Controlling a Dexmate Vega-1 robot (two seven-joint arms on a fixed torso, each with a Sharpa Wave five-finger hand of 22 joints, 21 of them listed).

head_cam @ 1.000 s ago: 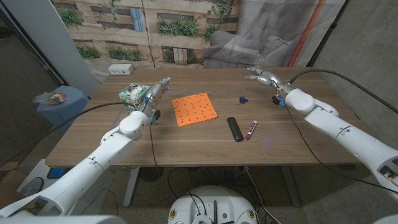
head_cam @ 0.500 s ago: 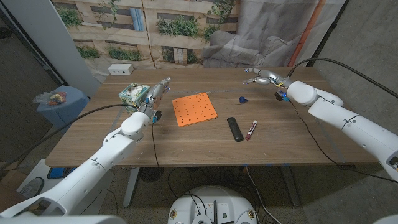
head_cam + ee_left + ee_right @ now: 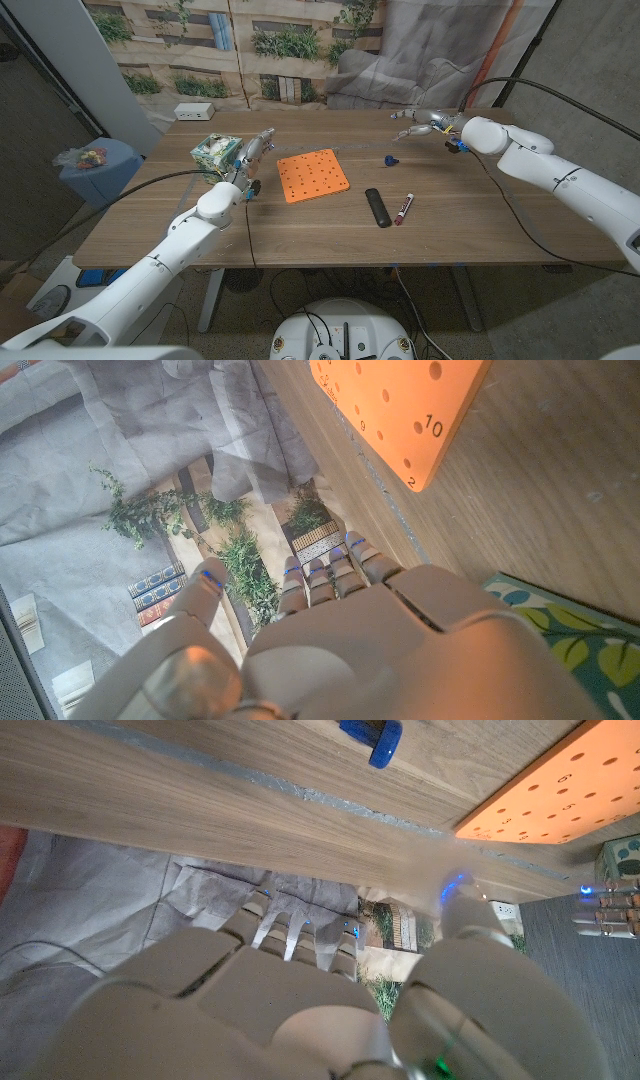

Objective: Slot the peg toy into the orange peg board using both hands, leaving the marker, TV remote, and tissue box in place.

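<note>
One orange peg board (image 3: 313,175) lies flat on the wooden bench (image 3: 300,235), near its middle, and it is turned a little but its sides still run nearly square with the bench's edges. One small blue peg toy (image 3: 389,159) sits on the bench well to the right of the board, apart from it, nearer the far edge; it is too small in the head view to tell which way its long axis runs, though the right wrist view shows it (image 3: 371,737) as a short blue piece lying on the wood. One black TV remote (image 3: 377,207) lies in front of the board's right corner, its long axis running roughly from far to near, and one marker (image 3: 404,208) with a red body lies just beside it on the right, tilted slightly. One tissue box (image 3: 214,153) with a green leafy print stands to the left of the board. The left hand (image 3: 252,152) is raised between the tissue box and the board's left edge, fingers stretched out and apart, gripping nothing; the left wrist view shows the fingers (image 3: 330,570) reaching past the board's numbered corner (image 3: 410,415). The right hand (image 3: 422,122) hangs above the far right part of the bench, beyond the peg toy and apart from it, its arm bent in from the right, fingers spread and empty.
</note>
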